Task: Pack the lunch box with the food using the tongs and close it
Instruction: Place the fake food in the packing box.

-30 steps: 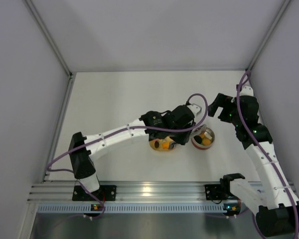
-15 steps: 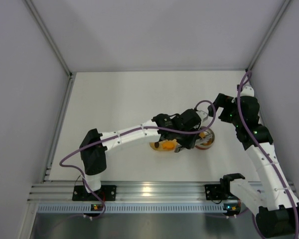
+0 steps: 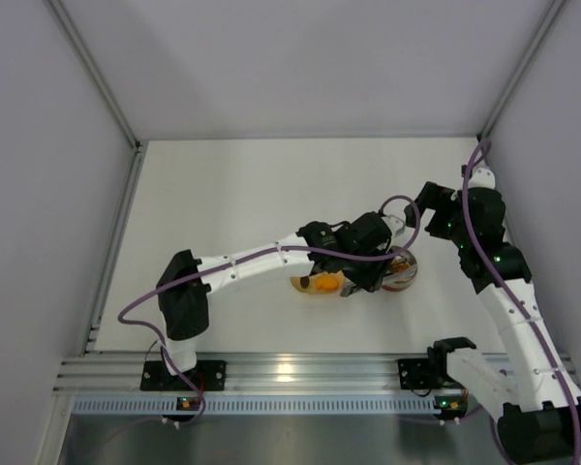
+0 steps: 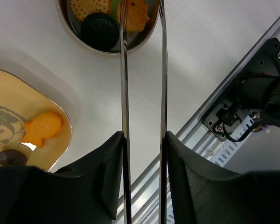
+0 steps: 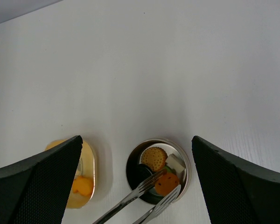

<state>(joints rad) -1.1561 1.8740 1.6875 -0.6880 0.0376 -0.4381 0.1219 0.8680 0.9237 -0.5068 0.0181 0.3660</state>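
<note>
Your left hand grips the tongs, tips over the lunch box at its right; your right hand gapes empty.

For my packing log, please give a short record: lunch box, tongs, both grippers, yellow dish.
lunch box: open, no lid on; holds a biscuit, a dark round piece, an orange piece
tongs: tips over the lunch box, beside the orange piece
left gripper: shut on the tongs
right gripper: open, empty
yellow dish: holds an orange fish piece and a dark brown piece
</note>
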